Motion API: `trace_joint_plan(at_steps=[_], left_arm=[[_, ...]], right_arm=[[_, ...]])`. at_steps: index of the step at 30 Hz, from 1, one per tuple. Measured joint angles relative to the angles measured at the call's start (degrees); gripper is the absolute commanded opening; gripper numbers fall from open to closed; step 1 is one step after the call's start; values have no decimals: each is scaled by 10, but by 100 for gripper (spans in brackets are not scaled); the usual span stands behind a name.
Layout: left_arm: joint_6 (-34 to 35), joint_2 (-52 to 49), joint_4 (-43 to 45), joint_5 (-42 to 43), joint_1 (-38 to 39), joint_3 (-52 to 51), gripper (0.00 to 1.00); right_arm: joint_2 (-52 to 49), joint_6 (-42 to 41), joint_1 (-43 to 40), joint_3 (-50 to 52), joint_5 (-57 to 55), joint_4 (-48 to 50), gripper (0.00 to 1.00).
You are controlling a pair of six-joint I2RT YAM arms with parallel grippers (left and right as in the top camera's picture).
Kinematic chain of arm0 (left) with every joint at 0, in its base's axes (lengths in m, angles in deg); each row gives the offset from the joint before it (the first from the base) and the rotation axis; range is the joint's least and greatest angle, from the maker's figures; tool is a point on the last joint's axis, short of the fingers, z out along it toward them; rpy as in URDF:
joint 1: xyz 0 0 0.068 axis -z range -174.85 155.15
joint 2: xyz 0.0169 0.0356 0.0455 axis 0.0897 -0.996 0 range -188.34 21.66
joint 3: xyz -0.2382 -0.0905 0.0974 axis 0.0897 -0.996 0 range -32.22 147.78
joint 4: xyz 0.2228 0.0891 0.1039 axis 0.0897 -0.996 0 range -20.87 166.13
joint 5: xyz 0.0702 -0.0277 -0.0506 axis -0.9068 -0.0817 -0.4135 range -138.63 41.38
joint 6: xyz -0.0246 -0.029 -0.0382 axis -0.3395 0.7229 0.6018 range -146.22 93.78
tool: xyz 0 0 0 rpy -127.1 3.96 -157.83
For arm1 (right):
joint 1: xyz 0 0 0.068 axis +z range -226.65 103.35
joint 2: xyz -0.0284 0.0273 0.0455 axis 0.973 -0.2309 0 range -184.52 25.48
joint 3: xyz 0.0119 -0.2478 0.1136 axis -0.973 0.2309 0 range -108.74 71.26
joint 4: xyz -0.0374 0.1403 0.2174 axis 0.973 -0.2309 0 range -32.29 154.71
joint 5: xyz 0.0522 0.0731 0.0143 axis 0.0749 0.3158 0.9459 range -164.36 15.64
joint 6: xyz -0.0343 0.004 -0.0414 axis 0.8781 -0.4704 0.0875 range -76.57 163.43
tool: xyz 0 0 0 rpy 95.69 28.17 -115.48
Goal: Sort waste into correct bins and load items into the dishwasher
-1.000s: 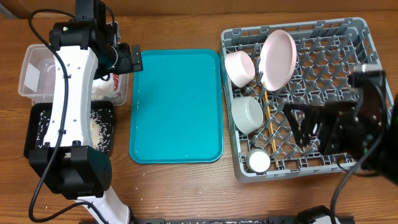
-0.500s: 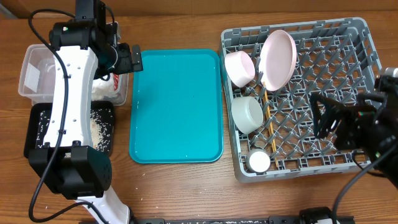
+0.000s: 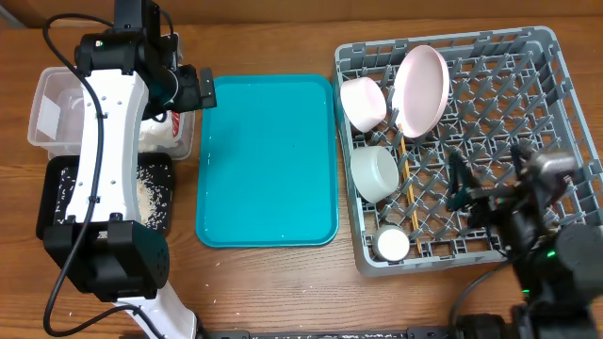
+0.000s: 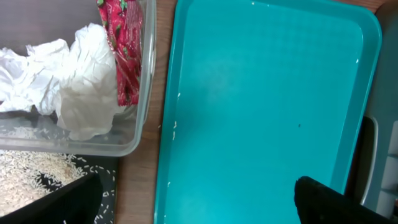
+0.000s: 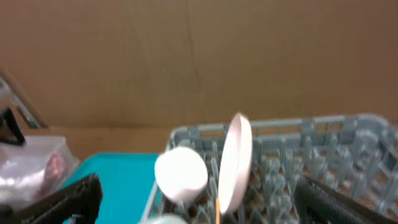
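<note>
The grey dish rack (image 3: 509, 85) holds the white plate (image 3: 421, 89) on edge, a white bowl (image 3: 363, 102), the grey-blue bowl (image 3: 374, 172), the white cup (image 3: 391, 245) and the chopsticks (image 3: 407, 184). The clear tub (image 3: 57, 104) holds crumpled white paper (image 4: 74, 93) and the red wrapper (image 4: 124, 50). The black tray (image 3: 57, 202) holds rice crumbs (image 3: 151, 198). My left gripper (image 3: 203, 89) is open and empty above the gap between the tub and the teal tray; it also shows in the left wrist view (image 4: 199, 211). My right gripper (image 3: 468, 188) is open and empty over the rack's front right part, and it faces the plate (image 5: 236, 158).
The teal serving tray (image 3: 268, 160) lies between the bins and the rack, with a few crumbs at its left rim (image 4: 174, 127). The left arm (image 3: 108, 141) stretches over the tub and black tray. A brown cardboard wall (image 5: 199, 56) stands behind the table.
My right arm has pulled back toward the front right corner of the rack, and its gripper now points across the rack. The left arm has not moved.
</note>
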Motion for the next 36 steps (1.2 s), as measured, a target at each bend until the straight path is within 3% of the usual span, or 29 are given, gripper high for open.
trace_joint_plan(at_steps=[6,14,20,27,36], left_arm=[[0,0,0,0,0,0,100],[0,0,0,0,0,0,100],[0,0,0,0,0,0,100],[0,0,0,1,0,0,100],[0,0,0,0,0,0,100]], right_arm=[[90,0,0,197,14,160,100],[195,0,0,327,19,253,100],[228,0,0,359,18,259,99],[258,0,0,370,16,167,100],[264,0,0,370,14,163,100]])
